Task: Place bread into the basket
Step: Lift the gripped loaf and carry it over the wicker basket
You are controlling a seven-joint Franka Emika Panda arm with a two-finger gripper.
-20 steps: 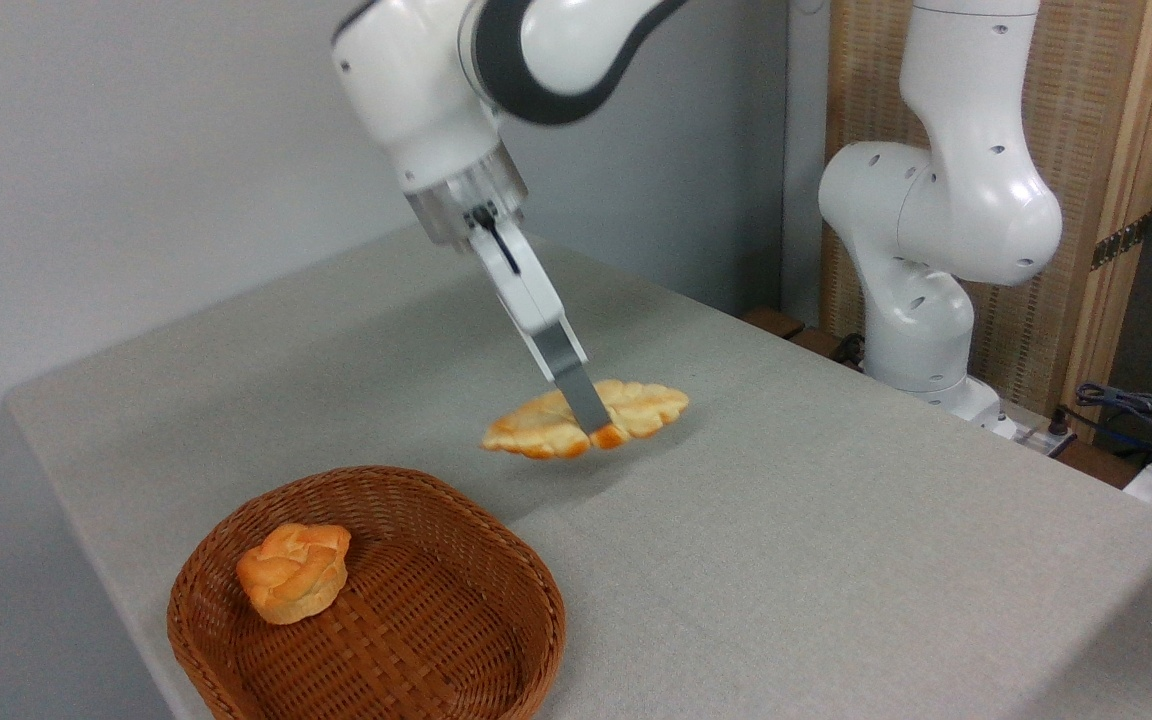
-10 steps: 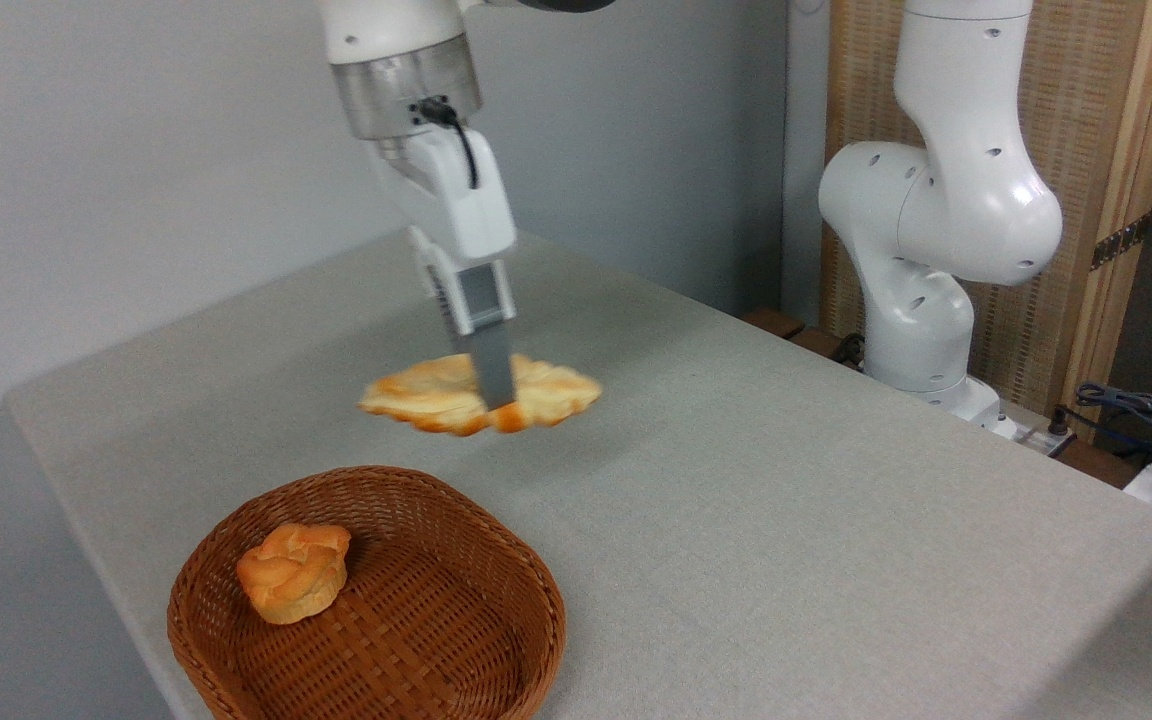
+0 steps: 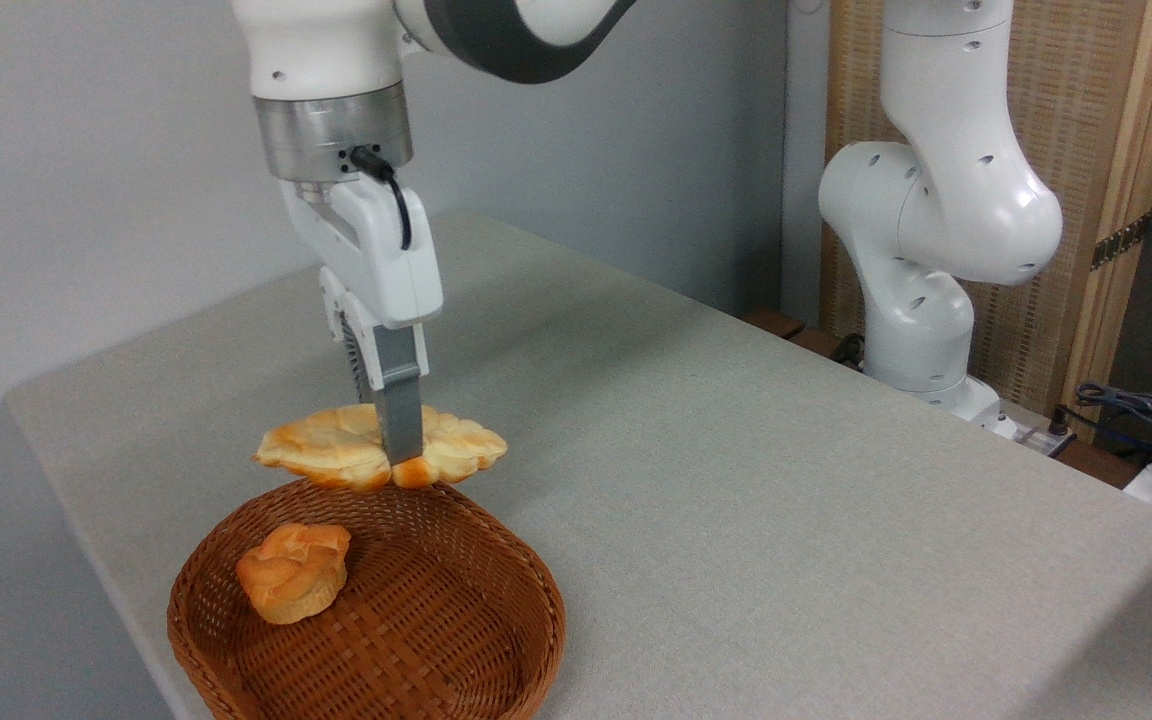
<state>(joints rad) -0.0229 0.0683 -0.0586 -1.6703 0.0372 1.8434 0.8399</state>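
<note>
Gripper [image 3: 391,455] pointing straight down, jaws pinching the bread [image 3: 376,460] across its middle. Near finger [image 3: 399,415] grey and flat against the loaf's front side; far finger mostly hidden behind it. Bread held level in the air, long axis running left to right, tapered ends sticking out either side of the fingers. Positioned above the far rim of the basket [image 3: 526,570], clear of the wicker, not yet inside. Basket at the near left corner of the table [image 3: 786,520], holding a small round bun [image 3: 294,572] in its left part, resting on the woven floor. Right part of the basket floor bare. Arm base [image 3: 926,330] standing at the table's far right edge.
</note>
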